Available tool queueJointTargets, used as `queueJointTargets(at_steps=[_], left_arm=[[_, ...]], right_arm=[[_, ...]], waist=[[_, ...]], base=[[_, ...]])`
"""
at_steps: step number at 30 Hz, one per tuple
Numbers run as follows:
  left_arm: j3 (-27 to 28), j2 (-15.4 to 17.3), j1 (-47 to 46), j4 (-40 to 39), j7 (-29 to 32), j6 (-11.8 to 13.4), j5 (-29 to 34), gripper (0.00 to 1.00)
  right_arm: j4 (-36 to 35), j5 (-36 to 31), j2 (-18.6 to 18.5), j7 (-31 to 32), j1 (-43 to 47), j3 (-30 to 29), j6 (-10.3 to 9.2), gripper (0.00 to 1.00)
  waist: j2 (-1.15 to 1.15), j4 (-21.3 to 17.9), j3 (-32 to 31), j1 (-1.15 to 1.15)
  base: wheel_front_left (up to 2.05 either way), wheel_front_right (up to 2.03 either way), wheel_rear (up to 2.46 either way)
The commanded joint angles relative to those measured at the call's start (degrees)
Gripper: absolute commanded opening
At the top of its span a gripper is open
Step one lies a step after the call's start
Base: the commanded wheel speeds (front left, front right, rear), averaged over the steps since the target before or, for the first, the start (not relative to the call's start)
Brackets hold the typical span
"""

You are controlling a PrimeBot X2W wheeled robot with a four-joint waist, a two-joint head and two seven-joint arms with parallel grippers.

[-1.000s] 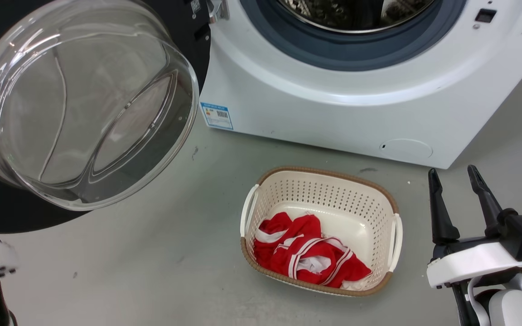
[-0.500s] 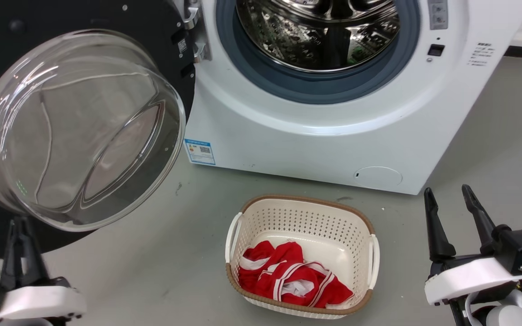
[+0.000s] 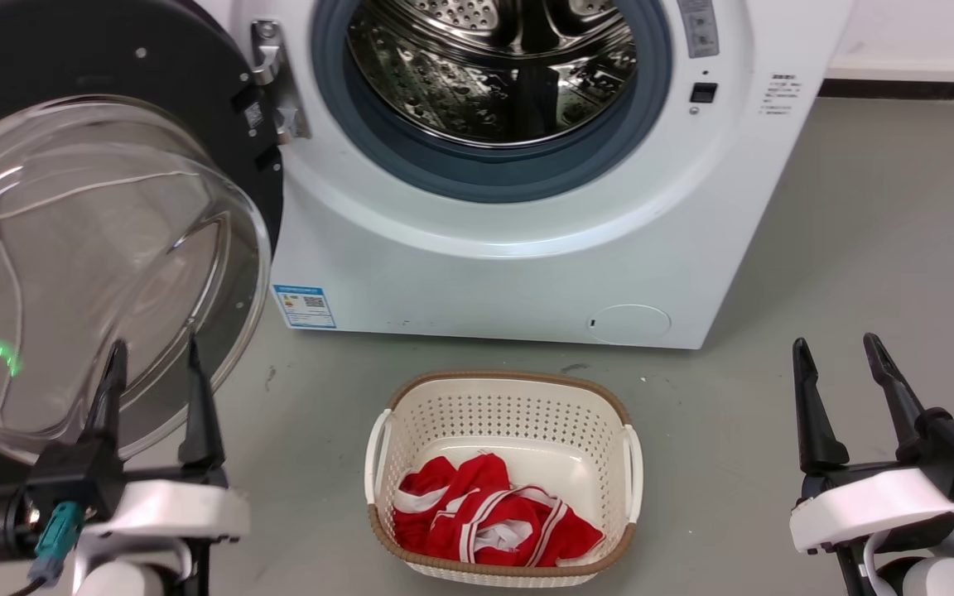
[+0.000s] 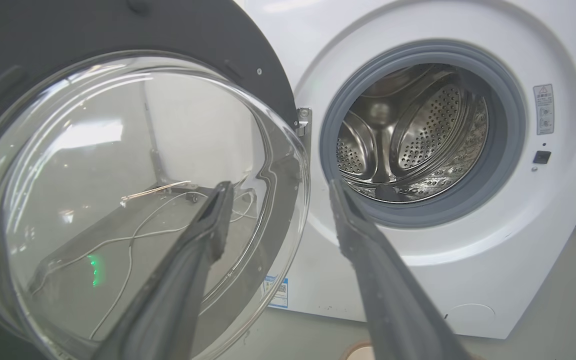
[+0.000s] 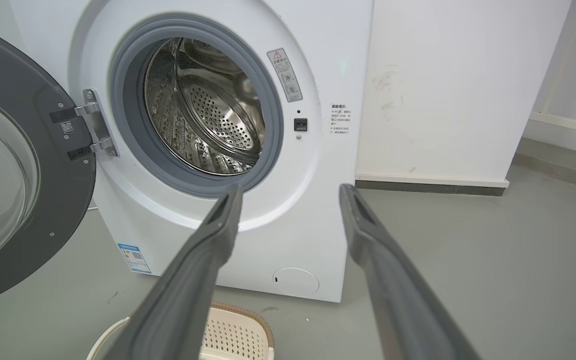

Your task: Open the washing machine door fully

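The white washing machine (image 3: 518, 273) (image 4: 543, 250) (image 5: 293, 240) stands ahead with its steel drum exposed. Its door (image 3: 154, 91) (image 4: 118, 45) (image 5: 48, 200), a black disc with a clear glass bowl, is swung out wide to the left on its hinge (image 3: 274, 79). My left gripper (image 3: 154, 360) (image 4: 278, 192) is open at the lower left, in front of the bowl's lower rim, holding nothing. Low on the right my right gripper (image 3: 837, 352) (image 5: 290, 192) is open too, away from the machine.
A white perforated laundry basket (image 3: 510, 414) (image 5: 233, 330) with a brown rim sits on the grey floor before the machine, holding red and white clothing (image 3: 485, 521). A white wall (image 5: 463, 85) with a dark skirting stands to the machine's right.
The head camera has tilted up and shifted, showing more of the drum. My left gripper has moved into view at the lower left in front of the door's glass bowl. The right gripper has shifted a little and is still open.
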Motion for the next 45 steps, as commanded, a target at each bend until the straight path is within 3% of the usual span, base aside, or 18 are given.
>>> queueJointTargets(at_steps=[1,13,24,45], left_arm=[[-0.63,-0.5,-1.98,-0.15,-0.15,-0.55,0.8,1.0],[-3.52,-4.7,-8.98,1.27,-0.16,-2.6,5.08,1.0],[-2.03,-7.9,-5.97,3.56,-0.15,-2.75,8.26,1.0],[0.82,-10.47,-5.55,5.63,-0.16,-5.86,10.62,1.0]], right_arm=[[-0.5,-0.56,0.06,0.08,0.04,-0.31,-0.04,1.0],[-1.77,-1.05,0.07,0.14,-0.55,-1.33,-0.04,1.0],[0.3,-0.27,0.06,-0.62,-0.14,-0.44,-0.04,1.0],[1.24,0.36,0.06,-0.9,0.39,-0.19,-0.04,1.0]], waist=[[0.0,-1.07,0.2,0.01],[0.0,-3.59,0.57,0.01],[0.0,-3.34,0.27,0.01],[0.0,-3.6,-0.24,0.01]], base=[[0.0,0.0,0.0],[0.0,0.0,0.0],[0.0,0.0,0.0],[0.0,0.0,0.0]])
